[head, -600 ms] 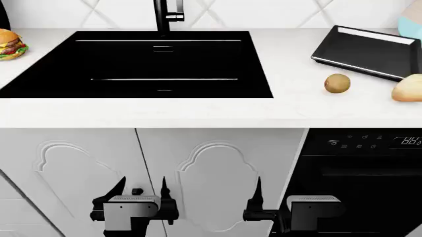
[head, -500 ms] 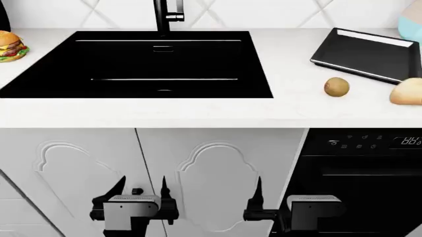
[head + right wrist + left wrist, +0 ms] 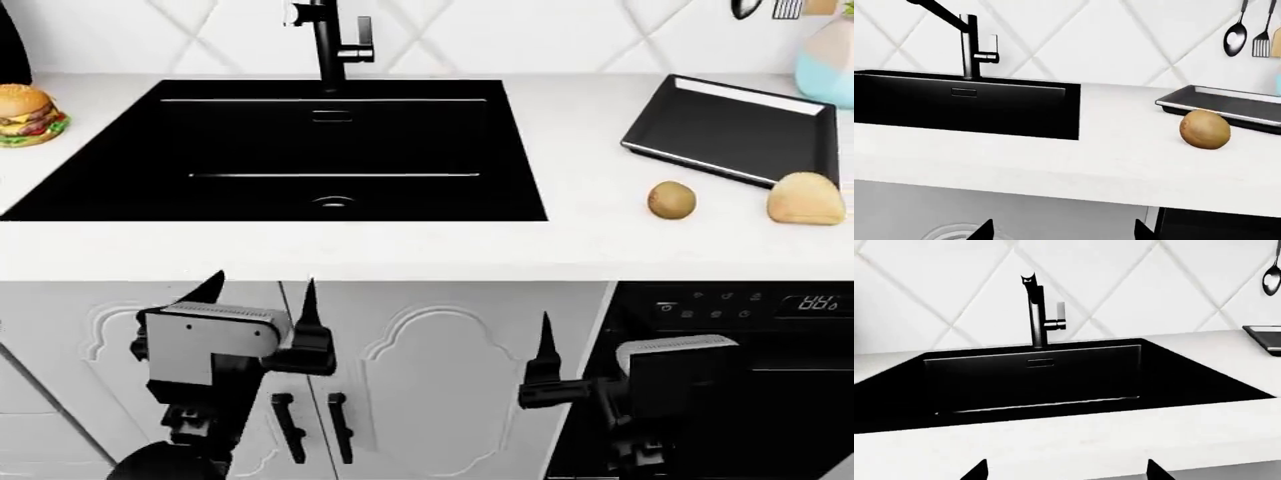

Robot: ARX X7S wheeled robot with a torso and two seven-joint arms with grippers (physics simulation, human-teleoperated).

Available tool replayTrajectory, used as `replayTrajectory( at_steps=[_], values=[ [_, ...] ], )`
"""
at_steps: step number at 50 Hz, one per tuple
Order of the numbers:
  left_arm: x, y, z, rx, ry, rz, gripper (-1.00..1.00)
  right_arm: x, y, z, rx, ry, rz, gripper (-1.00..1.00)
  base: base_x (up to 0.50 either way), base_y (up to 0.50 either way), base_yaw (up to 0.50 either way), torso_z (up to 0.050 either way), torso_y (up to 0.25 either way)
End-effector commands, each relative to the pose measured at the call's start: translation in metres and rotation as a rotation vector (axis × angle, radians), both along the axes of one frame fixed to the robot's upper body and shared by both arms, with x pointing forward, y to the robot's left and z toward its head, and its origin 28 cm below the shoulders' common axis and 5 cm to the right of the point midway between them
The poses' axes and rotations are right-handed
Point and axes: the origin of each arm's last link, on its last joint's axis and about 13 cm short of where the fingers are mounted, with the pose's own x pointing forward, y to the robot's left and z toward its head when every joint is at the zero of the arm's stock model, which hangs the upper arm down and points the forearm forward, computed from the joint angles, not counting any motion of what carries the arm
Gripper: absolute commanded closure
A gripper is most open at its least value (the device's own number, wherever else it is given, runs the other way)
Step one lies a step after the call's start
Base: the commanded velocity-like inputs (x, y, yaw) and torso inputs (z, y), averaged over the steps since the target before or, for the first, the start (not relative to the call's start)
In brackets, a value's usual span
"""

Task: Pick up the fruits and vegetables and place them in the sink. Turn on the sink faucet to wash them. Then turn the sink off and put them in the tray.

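The olive-brown kiwi [image 3: 671, 200] [image 3: 1205, 129] and the orange-tan potato-like piece [image 3: 805, 198] lie on the white counter, right of the black sink [image 3: 267, 140] [image 3: 1054, 380] [image 3: 954, 105]. Just behind them sits the black tray [image 3: 734, 125] [image 3: 1227, 102] [image 3: 1264, 335]. At the back rim of the sink stands the sink faucet [image 3: 327, 40] [image 3: 1037, 315] [image 3: 971, 45]. My left gripper [image 3: 262, 282] [image 3: 1066, 470] is open and empty, below the counter's front edge in front of the sink. Lower down, before the cabinet and oven, my right gripper [image 3: 590, 325] [image 3: 1064, 230] is open and empty too.
A hamburger [image 3: 27, 112] rests on the counter left of the sink. Below the counter are white cabinet doors [image 3: 441, 370] and a black oven [image 3: 747, 340] at the right. Utensils [image 3: 1247, 32] hang on the tiled wall, and a pale blue object [image 3: 827, 50] stands behind the tray.
Both grippers have risen toward the counter's front edge, the left one more. The head view has shifted, showing more of the back wall and faucet. The fruits have not moved on the counter.
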Motion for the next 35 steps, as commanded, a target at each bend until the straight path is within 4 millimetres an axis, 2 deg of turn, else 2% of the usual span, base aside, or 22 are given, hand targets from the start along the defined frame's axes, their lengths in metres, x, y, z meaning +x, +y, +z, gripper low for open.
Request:
replayTrajectory(
  at_steps=[1, 5, 16, 26, 35],
  values=[
    [0.004, 0.014, 0.062, 0.026, -0.028, -0.048, -1.00, -0.001, -0.014, 0.054, -0.038, -0.074, 0.085, -1.00, 0.21, -0.33, 0.00, 0.050, 0.000],
    [0.004, 0.015, 0.073, 0.013, -0.033, -0.070, -1.00, 0.001, -0.018, 0.067, -0.055, -0.109, 0.112, -1.00, 0.28, -0.37, 0.00, 0.050, 0.000],
    [-0.001, 0.012, 0.090, 0.016, -0.051, -0.126, -1.00, 0.003, -0.025, 0.100, -0.108, -0.168, 0.142, -1.00, 0.30, -0.37, 0.00, 0.050, 0.000],
    [-0.002, 0.015, 0.111, 0.028, -0.079, -0.144, -1.00, 0.004, -0.027, 0.124, -0.149, -0.185, 0.186, -1.00, 0.38, -0.29, 0.00, 0.050, 0.000],
    [-0.004, 0.017, 0.124, 0.035, -0.124, -0.141, -1.00, 0.004, -0.029, 0.134, -0.157, -0.201, 0.202, -1.00, 0.38, -0.29, 0.00, 0.050, 0.000]
  ],
)
